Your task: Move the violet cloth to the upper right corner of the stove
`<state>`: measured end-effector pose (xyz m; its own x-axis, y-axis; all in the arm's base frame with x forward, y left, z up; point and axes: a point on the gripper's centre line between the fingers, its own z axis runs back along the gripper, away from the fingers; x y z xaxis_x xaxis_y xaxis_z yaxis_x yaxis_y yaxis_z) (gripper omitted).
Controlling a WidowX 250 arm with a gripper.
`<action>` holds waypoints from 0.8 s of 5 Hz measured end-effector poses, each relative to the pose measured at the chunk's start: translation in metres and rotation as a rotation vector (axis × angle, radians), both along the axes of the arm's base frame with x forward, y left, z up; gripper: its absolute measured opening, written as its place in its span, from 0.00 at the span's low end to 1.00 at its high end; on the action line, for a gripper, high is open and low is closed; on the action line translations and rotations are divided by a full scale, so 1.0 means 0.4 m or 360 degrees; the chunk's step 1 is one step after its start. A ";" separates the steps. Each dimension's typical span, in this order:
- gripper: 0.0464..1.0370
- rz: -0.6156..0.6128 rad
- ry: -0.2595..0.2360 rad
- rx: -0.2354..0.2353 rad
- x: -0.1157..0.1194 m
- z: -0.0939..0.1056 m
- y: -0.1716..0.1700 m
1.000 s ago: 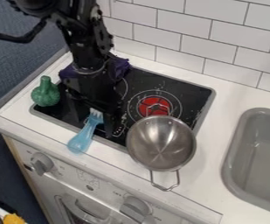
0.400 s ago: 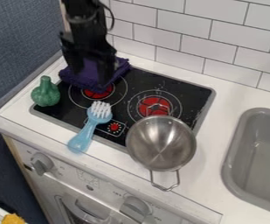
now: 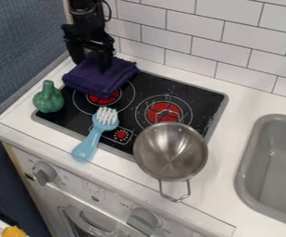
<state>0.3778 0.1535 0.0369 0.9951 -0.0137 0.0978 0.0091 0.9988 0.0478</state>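
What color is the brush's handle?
The brush's handle is light blue, and it shows best in the camera view.

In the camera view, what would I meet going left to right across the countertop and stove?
Green gourd-shaped toy → violet cloth → metal pan → gray sink

Green gourd-shaped object (image 3: 48, 98) stood to the lower left of the gripper (image 3: 91, 67), as viewed. Light-blue brush (image 3: 90, 141) lay below the gripper, white bristles toward it; steel pan (image 3: 170, 155) sat to the gripper's lower right, lower handle pointing away. Gray sink (image 3: 246, 171) was farther out on that side, white wall tiles (image 3: 194, 23) right of the gripper.
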 end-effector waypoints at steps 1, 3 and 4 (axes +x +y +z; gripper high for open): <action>0.96 -0.0007 0.0008 0.0013 0.022 -0.022 0.011; 0.96 -0.0085 0.0040 0.0031 -0.002 -0.057 -0.036; 0.96 -0.0084 0.0058 0.0003 -0.022 -0.067 -0.073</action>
